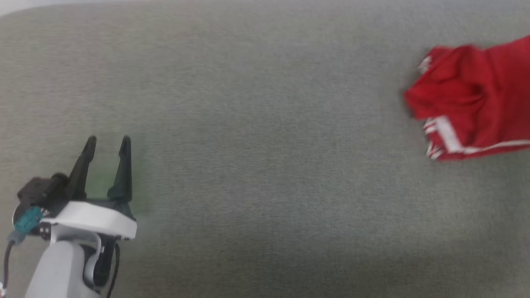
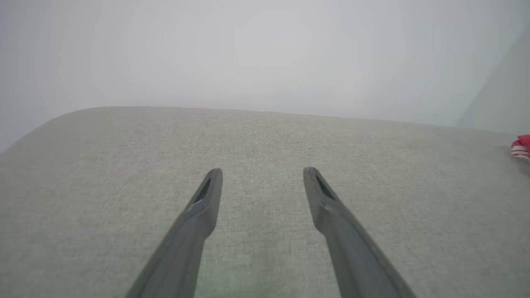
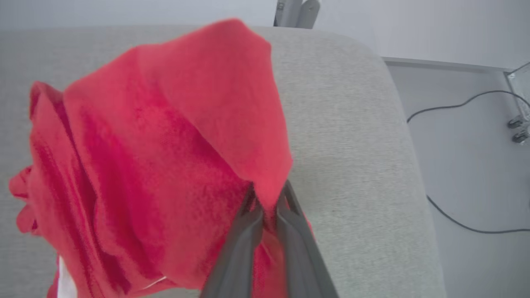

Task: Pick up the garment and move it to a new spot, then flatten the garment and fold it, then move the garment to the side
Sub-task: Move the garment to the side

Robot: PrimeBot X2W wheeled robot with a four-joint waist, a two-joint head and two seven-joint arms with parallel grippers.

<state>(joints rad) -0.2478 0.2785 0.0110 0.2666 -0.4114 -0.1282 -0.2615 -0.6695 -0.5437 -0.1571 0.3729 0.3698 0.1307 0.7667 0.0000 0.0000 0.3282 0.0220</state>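
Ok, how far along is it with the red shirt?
Done: the right gripper is shut on the garment, crumpled at the gray surface's right side. In hand: moving it to a new spot. Left: flattening, folding, setting aside; the left gripper is open, apart from it.

Grey bench (image 1: 256, 124) open from centre to left of head view: wide passage. Obstacle at right edge: bunched garment (image 1: 468, 99). Left pincer (image 1: 109, 140) occupies lower left.

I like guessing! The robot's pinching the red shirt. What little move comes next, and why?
Probably carry the garment farther to the right: the right gripper is shut on bunched cloth, and the left gripper is open.
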